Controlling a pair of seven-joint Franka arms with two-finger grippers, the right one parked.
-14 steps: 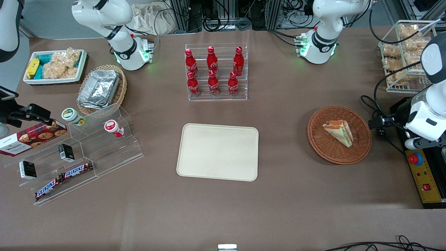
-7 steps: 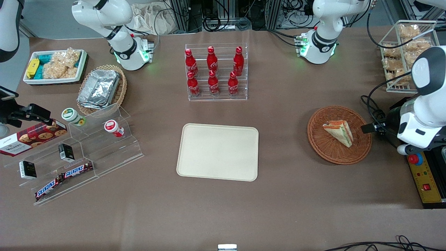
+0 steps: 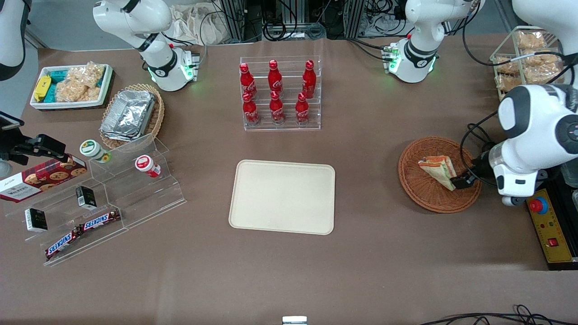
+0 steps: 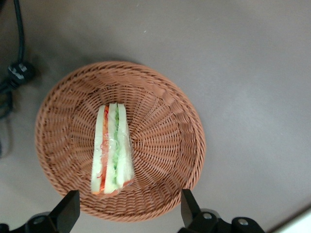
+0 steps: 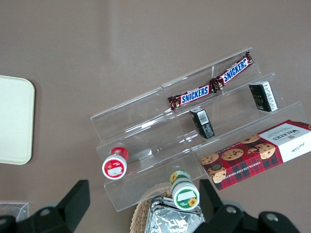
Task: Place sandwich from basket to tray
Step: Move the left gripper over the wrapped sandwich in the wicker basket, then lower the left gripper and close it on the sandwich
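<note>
Where the front view takes in the brown bench (image 3: 384, 253), a woven reddish basket (image 3: 424, 198) holds the wedge sandwich (image 3: 437, 170); the gripper (image 3: 461, 181) hangs over its rim toward the working arm's end. The smooth cream tray (image 3: 282, 197) lies well apart, with red bottles (image 3: 275, 92) farther from the camera. Left wrist view: fingers (image 4: 66, 211) spread apart above the basket (image 4: 160, 121), sandwich (image 4: 112, 148) clear-wrapped, layered green and orange-red.

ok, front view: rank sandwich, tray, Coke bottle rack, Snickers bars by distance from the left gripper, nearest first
Gripper hangs open above the basket.
1. Sandwich, in the basket just beside it.
2. Tray, mid-table.
3. Coke bottle rack, farther from the camera than the tray.
4. Snickers bars, toward the parked arm's end.
</note>
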